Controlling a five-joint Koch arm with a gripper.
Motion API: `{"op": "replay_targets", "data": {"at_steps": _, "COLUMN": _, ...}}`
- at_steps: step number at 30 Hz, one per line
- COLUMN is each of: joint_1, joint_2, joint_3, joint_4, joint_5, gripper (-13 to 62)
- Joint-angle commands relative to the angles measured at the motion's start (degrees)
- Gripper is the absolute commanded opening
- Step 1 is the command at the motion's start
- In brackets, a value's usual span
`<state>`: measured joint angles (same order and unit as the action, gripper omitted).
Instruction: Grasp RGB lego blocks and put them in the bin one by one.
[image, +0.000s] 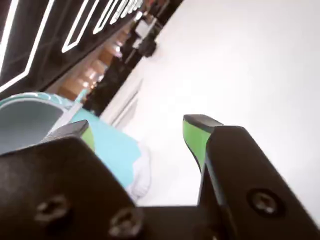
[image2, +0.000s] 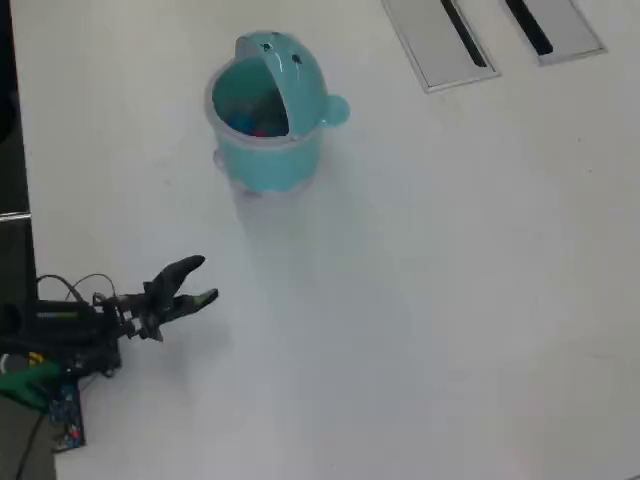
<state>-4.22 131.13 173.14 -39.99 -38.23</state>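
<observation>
The teal bin (image2: 268, 150) stands at the upper middle of the white table in the overhead view, its domed lid (image2: 290, 62) flipped open. Small blue and red lego blocks (image2: 252, 124) show inside it; I cannot make out a green one. My gripper (image2: 201, 281) hovers at the lower left, well short of the bin, open and holding nothing. In the wrist view the green-padded fingers (image: 196, 134) stand wide apart around bare table, my gripper (image: 140, 127) pointing just right of the bin (image: 112, 147).
Two grey slotted panels (image2: 440, 42) (image2: 555, 25) lie at the top right. The arm's base and wiring (image2: 55, 340) sit at the table's left edge. A dark wall with light strips (image: 45, 35) fills the wrist view's top left.
</observation>
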Motion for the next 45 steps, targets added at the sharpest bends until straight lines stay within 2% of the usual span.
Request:
{"op": "replay_targets", "data": {"at_steps": 1, "joint_1": 1.49, "joint_2": 3.96, "joint_3": -0.44, "joint_4": -9.05, "joint_5": 5.45, "gripper": 33.1}}
{"op": "replay_targets", "data": {"at_steps": 7, "joint_1": 4.04, "joint_2": 3.96, "joint_3": 5.71, "joint_4": -15.56, "joint_5": 8.61, "gripper": 33.1}}
{"op": "replay_targets", "data": {"at_steps": 21, "joint_1": 6.94, "joint_2": 3.96, "joint_3": 8.53, "joint_4": -13.97, "joint_5": 15.03, "gripper": 33.2}}
{"op": "replay_targets", "data": {"at_steps": 45, "joint_1": 7.12, "joint_2": 4.39, "joint_3": 8.53, "joint_4": 12.3, "joint_5": 20.83, "gripper": 34.6}}
